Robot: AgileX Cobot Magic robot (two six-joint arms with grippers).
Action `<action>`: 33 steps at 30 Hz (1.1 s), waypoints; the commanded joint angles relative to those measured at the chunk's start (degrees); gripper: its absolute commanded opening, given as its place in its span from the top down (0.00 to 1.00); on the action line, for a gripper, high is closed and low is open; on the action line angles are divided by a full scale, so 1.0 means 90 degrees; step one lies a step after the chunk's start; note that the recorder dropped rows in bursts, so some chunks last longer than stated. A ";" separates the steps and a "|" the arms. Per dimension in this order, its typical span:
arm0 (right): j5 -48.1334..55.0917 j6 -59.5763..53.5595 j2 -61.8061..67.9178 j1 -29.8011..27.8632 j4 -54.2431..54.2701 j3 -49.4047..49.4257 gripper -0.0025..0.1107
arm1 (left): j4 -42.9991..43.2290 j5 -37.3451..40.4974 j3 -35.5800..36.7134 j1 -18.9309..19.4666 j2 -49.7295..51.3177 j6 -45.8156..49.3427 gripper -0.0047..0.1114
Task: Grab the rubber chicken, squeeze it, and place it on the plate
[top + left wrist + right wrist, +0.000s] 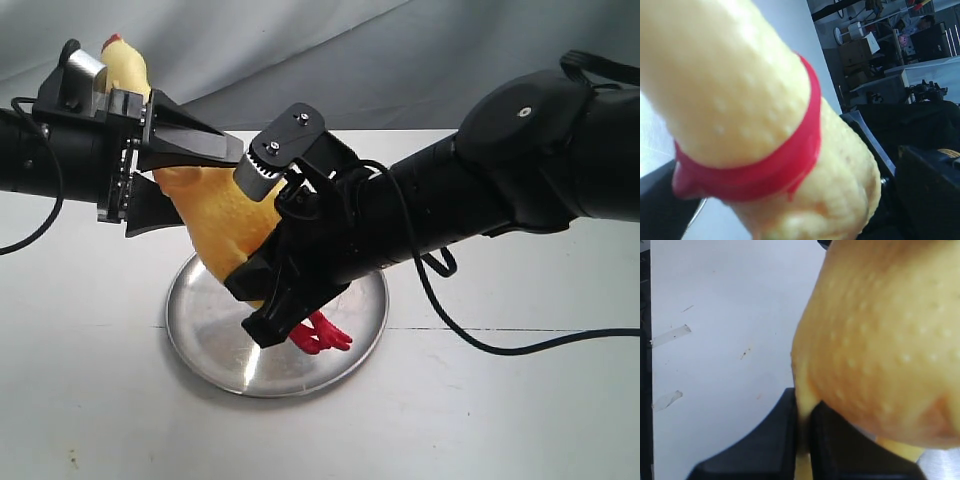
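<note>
The rubber chicken (215,210) hangs tilted above the plate (205,345), its red-combed head up at the far left and its red feet (322,336) low over the plate. My left gripper (212,186) is open around its upper body, just below the red neck band (765,170). My right gripper (250,305) is shut on the lower body near the feet. In the right wrist view the black fingers (770,450) pinch the yellow rubber (880,340) into a thin fold.
The white table (520,420) spreads around the plate. A black cable (480,342) trails from the right arm across the table on the right. Two scraps of tape (670,335) stick to the tabletop. A grey backdrop hangs behind.
</note>
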 commanded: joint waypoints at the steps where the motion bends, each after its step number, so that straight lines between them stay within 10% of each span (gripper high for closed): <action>1: -0.0084 -0.0112 -0.0048 0.0010 0.0127 0.0004 0.98 | -0.0023 -0.0263 -0.0048 -0.0039 0.0005 0.0083 0.53; 2: -0.0084 -0.0112 -0.0048 0.0010 0.0127 0.0004 0.98 | -0.0073 -0.0310 -0.0048 -0.0039 0.0005 0.0169 0.80; 4: -0.0084 -0.0112 -0.0048 0.0010 0.0127 0.0004 0.98 | -0.0177 -0.0297 -0.0048 -0.0039 0.0005 0.0336 0.96; 19: -0.0084 -0.0112 -0.0048 0.0010 0.0127 0.0004 0.98 | -0.0230 -0.0298 -0.0048 -0.0039 0.0005 0.0391 0.94; 24: -0.0072 -0.0098 -0.0048 0.0010 0.0131 0.0004 0.98 | -0.0230 -0.0265 -0.0048 -0.0039 0.0005 0.0437 0.67; 29: -0.0072 -0.0098 -0.0048 0.0010 0.0131 0.0004 0.98 | -0.0230 -0.0265 -0.0048 -0.0039 0.0005 0.0408 0.09; 33: -0.0072 -0.0098 -0.0048 0.0010 0.0131 0.0004 0.98 | -0.0230 -0.0240 -0.0048 -0.0039 0.0005 0.0320 0.06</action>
